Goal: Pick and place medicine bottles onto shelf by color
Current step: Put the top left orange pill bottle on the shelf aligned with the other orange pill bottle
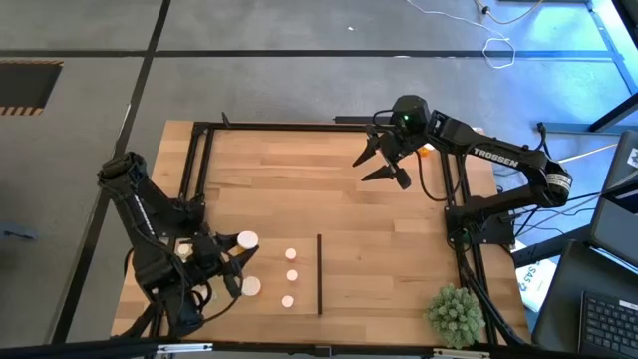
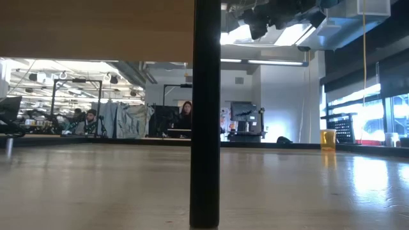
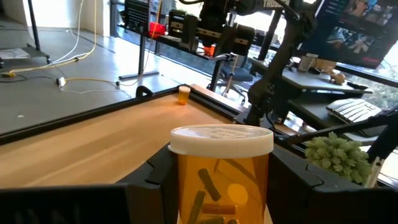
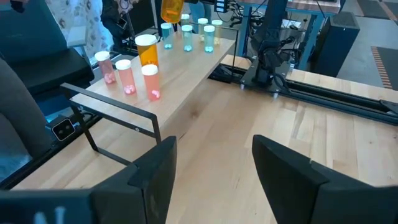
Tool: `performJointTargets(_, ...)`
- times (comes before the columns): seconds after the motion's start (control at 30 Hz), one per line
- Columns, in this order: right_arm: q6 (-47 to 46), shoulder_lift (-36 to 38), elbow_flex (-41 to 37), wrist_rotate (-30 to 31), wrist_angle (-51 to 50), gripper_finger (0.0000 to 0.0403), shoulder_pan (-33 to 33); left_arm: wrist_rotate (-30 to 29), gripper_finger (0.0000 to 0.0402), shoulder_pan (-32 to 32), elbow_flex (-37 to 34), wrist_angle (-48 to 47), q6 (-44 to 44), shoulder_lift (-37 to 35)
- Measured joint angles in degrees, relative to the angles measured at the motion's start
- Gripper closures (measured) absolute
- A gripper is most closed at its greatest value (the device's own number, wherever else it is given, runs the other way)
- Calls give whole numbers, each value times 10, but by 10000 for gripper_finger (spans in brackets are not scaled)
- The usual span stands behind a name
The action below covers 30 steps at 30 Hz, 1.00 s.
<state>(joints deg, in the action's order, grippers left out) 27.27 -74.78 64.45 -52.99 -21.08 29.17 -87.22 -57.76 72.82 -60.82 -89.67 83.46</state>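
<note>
Orange and translucent, a wide white-capped medicine bottle (image 3: 219,177) sat clamped between my left gripper's (image 1: 221,267) dark fingers at the table's near left, presumably lifted for sorting beside the small bottles (image 1: 291,276) standing left of the thin dark divider (image 1: 319,274). My right gripper (image 1: 384,160) hung empty, jaws spread, over smooth planked wood near a lone orange bottle (image 1: 426,151) by the far right frame.

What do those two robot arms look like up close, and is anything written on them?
Both arms are dark, nearly black, built of jointed tubular segments. The right arm carries white TROSSEN lettering, a small green light near its wrist, and black cables by its base. The left arm shows no readable marking. Each ends in a hand with two flat, angular black fingers.
</note>
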Motion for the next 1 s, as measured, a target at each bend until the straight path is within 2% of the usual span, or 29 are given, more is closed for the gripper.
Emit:
performJointTargets(0.6,0,0,0,0,0,189,0,13,240,-6,0,17,-2,0)
performJointTargets(0.83,0,0,0,0,0,189,0,32,240,15,0,14,-3,11)
performJointTargets(1.0,0,0,0,0,0,189,0,26,240,25,0,13,-2,19)
